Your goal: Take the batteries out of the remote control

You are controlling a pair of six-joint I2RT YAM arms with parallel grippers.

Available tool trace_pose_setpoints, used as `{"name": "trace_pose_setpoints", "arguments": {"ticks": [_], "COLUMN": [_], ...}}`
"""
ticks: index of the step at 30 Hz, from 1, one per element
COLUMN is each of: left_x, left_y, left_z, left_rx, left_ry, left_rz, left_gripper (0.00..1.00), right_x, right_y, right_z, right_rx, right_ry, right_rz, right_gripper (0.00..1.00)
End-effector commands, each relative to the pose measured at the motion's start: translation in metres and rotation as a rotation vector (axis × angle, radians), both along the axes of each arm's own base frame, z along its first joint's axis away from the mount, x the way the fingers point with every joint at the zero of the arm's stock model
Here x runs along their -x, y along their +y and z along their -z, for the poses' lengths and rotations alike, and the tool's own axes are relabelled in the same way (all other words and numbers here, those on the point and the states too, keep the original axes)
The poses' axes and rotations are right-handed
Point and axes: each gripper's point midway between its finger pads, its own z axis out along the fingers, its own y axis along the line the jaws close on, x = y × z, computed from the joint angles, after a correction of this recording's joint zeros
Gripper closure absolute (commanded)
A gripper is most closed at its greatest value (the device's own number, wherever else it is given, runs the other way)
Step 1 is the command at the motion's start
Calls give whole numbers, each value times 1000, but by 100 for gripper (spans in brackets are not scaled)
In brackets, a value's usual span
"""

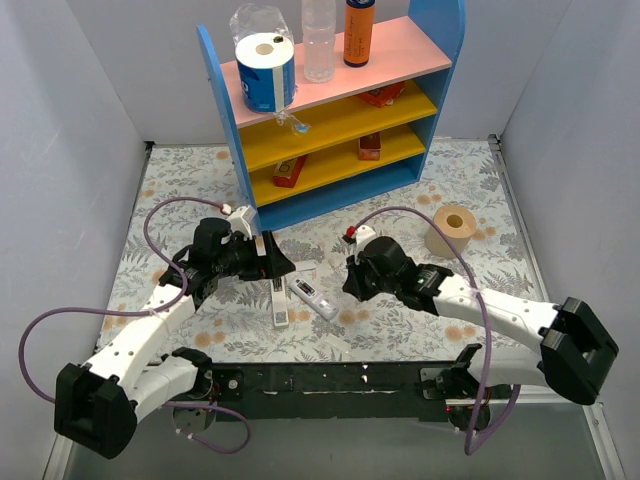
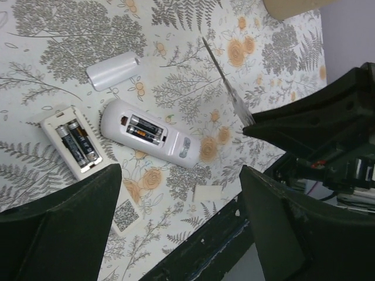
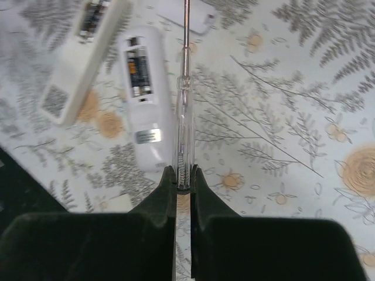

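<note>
A rounded white remote (image 2: 176, 146) lies face down, its compartment open with two dark batteries (image 2: 145, 127) inside. Its loose cover (image 2: 113, 69) lies beyond it. A cream rectangular remote (image 2: 64, 137) beside it also holds two batteries (image 2: 77, 142). Both remotes show in the top view, rounded (image 1: 315, 300) and cream (image 1: 280, 303). My left gripper (image 2: 180, 175) is open and empty above them. My right gripper (image 3: 183, 175) is shut on a thin clear pen-like stick (image 3: 184, 105), which runs along the rounded remote (image 3: 143, 111) right of its batteries (image 3: 138, 70).
A blue and yellow shelf (image 1: 330, 110) with bottles and a paper roll stands at the back. A toilet roll (image 1: 452, 230) sits on the floral cloth at the right. A black rail (image 1: 350, 378) runs along the near edge. A small white card (image 2: 206, 193) lies near it.
</note>
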Motion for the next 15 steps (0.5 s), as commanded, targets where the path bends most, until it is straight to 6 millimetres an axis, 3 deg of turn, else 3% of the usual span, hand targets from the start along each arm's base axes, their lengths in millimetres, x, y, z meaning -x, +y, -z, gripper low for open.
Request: {"name": "trace_pose_setpoints", "arguments": {"ticks": [1,4,8,12,15], "left_x": [2,-1,-4,3,4], "left_y": [-23,-30,-39,-46,-42], "left_z": [-34,-51,-71,-74,-67], "left_rx": [132,174,229,256,200], "left_ry": [21,17,38,117,123], "left_rz": [85,110,129,169,175], "left_gripper": [20,22,26,32,32], "right_x": [34,50,55,61,61], "right_y": [34,41,48,48,47], "right_z": [-36,-47,-67,-82,-88], "right_rx": [-225,-286,-347,-370,-381], "right_ry": [-6,14,-30,-90,-161], "right_rz": [-270,-356,-417,-492,-535], "right_gripper": [99,99,99,99,99]}}
